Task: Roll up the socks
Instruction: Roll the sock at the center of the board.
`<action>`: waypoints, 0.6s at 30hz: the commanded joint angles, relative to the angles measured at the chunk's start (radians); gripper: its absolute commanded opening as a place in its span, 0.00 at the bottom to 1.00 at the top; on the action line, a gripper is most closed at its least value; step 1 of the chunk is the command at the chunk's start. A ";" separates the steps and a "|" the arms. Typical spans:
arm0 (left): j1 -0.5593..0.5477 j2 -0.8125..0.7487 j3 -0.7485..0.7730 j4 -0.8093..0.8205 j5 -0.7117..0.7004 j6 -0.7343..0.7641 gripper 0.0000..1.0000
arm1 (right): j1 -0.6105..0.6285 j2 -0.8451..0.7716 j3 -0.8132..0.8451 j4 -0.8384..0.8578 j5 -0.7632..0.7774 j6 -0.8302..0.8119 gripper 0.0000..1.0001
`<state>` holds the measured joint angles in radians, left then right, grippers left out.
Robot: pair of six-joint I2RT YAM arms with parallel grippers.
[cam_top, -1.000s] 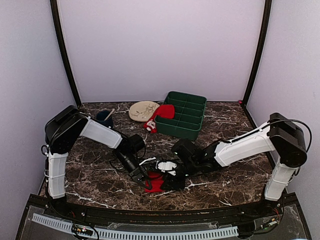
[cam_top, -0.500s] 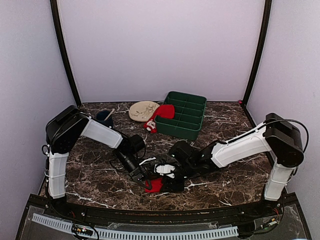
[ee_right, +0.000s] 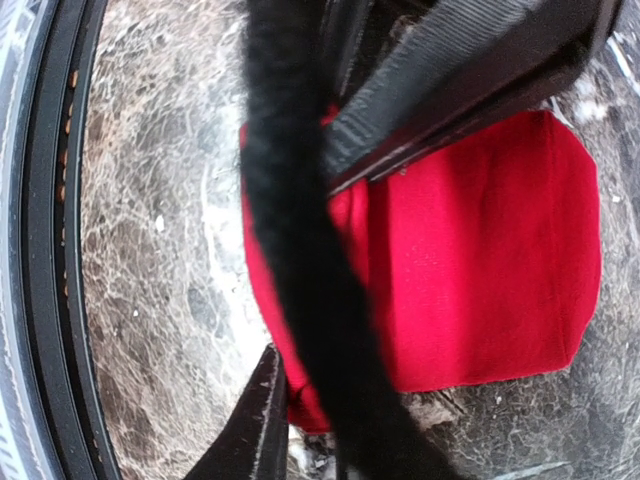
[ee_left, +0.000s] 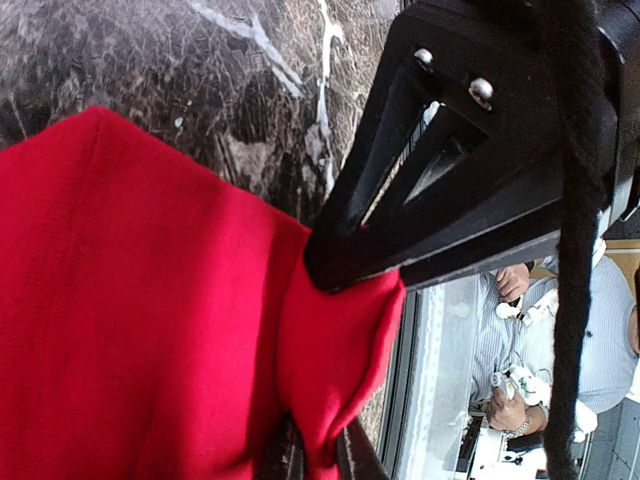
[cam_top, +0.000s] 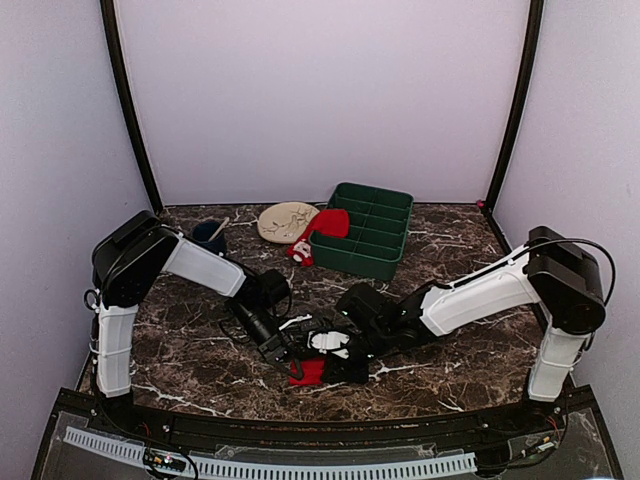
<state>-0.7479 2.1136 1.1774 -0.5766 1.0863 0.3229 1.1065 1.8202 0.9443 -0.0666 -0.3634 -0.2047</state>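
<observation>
1. Your left gripper (cam_top: 288,355) sits low over the near middle of the marble table (cam_top: 450,255). It is at the left edge of the near sock (cam_top: 309,372).
2. In the left wrist view its black fingers (ee_left: 440,200) are pressed together on a raised fold of that sock's red fabric. The cloth bunches into a small lobe where they pinch it, so this gripper is clamped on the near sock.
3. The rest of the near sock spreads out flat to the left in that view, lying on the marble.
4. Your right gripper (cam_top: 328,358) reaches in from the right and meets the same sock from the opposite side, very close to the left gripper.
5. In the right wrist view the left gripper's fingers lie across the top of the red cloth and a finger of the right gripper shows below the sock's near edge. A black cable crosses in front of the tips, so you cannot tell whether this gripper has closed on the fabric or merely rests against it.
6. The near sock shows there as a flat red oblong with rounded corners.
7. The far sock (cam_top: 332,222) is well apart, draped over the left near corner of the green tray (cam_top: 355,258). Its white patterned end hangs down onto the table.
8. A pale plate (cam_top: 285,220) lies just left of the tray, and a blue cup (cam_top: 207,236) stands farther left.
</observation>
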 commanded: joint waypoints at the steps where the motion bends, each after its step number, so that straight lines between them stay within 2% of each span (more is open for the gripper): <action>1: 0.006 0.014 0.014 -0.023 -0.021 0.016 0.10 | 0.011 0.020 0.024 0.007 -0.022 0.001 0.13; 10: 0.022 -0.030 -0.004 0.016 -0.100 -0.048 0.26 | -0.012 0.049 0.056 -0.037 -0.067 0.029 0.07; 18: 0.052 -0.099 -0.051 0.048 -0.147 -0.079 0.32 | -0.057 0.057 0.057 -0.042 -0.137 0.061 0.05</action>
<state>-0.7147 2.0636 1.1591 -0.5537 1.0378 0.2607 1.0679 1.8530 0.9855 -0.1051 -0.4450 -0.1696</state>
